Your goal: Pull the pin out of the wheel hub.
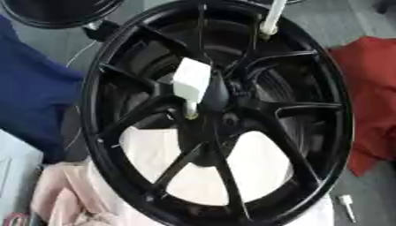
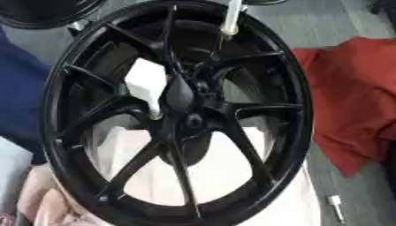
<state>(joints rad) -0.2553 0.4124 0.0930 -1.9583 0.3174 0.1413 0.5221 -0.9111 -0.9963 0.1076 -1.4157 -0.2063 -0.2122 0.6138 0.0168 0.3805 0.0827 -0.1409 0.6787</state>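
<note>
1. Clearly, in the left eye view the black wheel hub (image 1: 306,105) fills nearly the whole frame, tilted, with its spokes running out from a dark centre.
2. A white pin (image 1: 191,81) with a blocky head sits just to the 10 o'clock side of the centre. Its thin shaft runs down toward 6 o'clock into a hole beside the centre boss.
3. A second white peg (image 1: 272,20) stands at the rim at about 1 o'clock. A small loose pin (image 1: 346,206) lies outside the wheel at 5 o'clock.
4. A blue cloth (image 1: 31,88) lies at 9 o'clock, a red cloth (image 1: 375,88) at 3 o'clock and a pink cloth (image 1: 54,194) at 7 o'clock. I cannot tell whether the wheel rests on a desk or the floor.
5. No robot hand shows in this view, so whether it is spread or pinching cannot be told.
6. In the right eye view the blocky-headed pin sits between two spokes, a little further toward 9 o'clock of the centre. Its tip meets the hub just below. No robot hand shows here either.
7. To do the step well, I judge the robot hand should come in between the spokes and pinch the blocky head on its flat sides.
8. The pull should follow the shaft's own line. A sideways tug would likely jam the shaft or catch the head on a spoke.
</note>
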